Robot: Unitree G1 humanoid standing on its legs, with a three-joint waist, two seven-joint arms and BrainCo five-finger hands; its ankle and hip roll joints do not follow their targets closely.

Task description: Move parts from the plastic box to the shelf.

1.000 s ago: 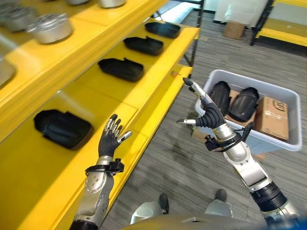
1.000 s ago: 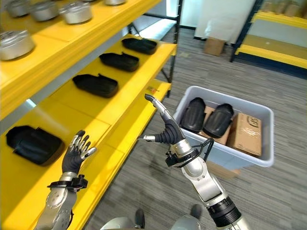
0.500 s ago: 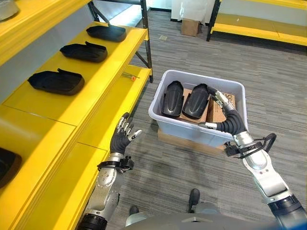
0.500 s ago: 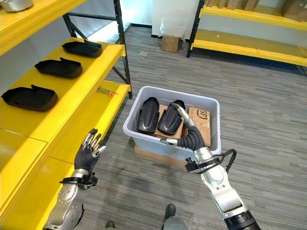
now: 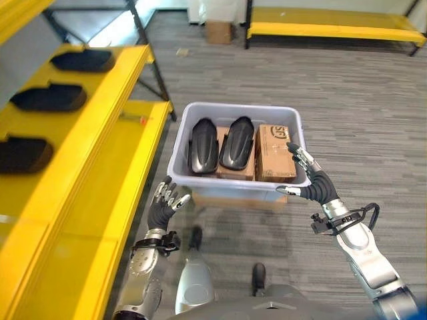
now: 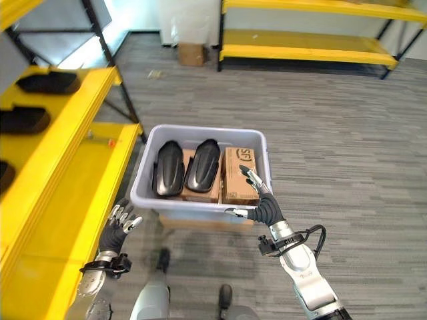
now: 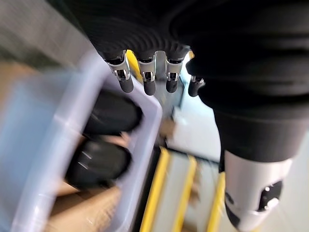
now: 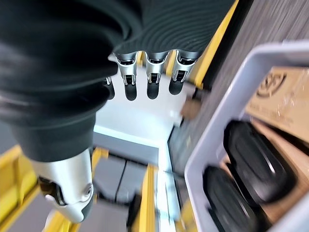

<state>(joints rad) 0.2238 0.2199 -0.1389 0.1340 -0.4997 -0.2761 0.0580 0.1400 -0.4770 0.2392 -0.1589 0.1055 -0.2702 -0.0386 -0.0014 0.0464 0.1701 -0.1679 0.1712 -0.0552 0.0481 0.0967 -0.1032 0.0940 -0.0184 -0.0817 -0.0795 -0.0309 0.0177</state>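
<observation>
Plastic box (image 5: 180, 143): sitting on the floor beside the shelf (image 5: 100, 167).
Parts (image 5: 220, 143): two lying inside, side by side.
Left hand (image 5: 162, 203): hanging spread, empty.
Right hand (image 5: 310, 183): hovering spread at the box's near corner.

floor: grey striped carpet (image 5: 373, 120); carries a flat brown cardboard pad (image 5: 230, 200), and a small brown cardboard box (image 5: 217, 31) further off
cardboard pad: pale grey plastic box (image 5: 177, 153) sits on it
yellow shelf, upper tier (image 5: 100, 100): three black moulded plastic parts in a row (image 5: 83, 60) (image 5: 48, 97) (image 5: 23, 153)
yellow shelf, lower tier (image 5: 143, 133): small red-orange item (image 5: 142, 121) near the far end
far yellow rack (image 5: 333, 30): stands on floor at the back
</observation>
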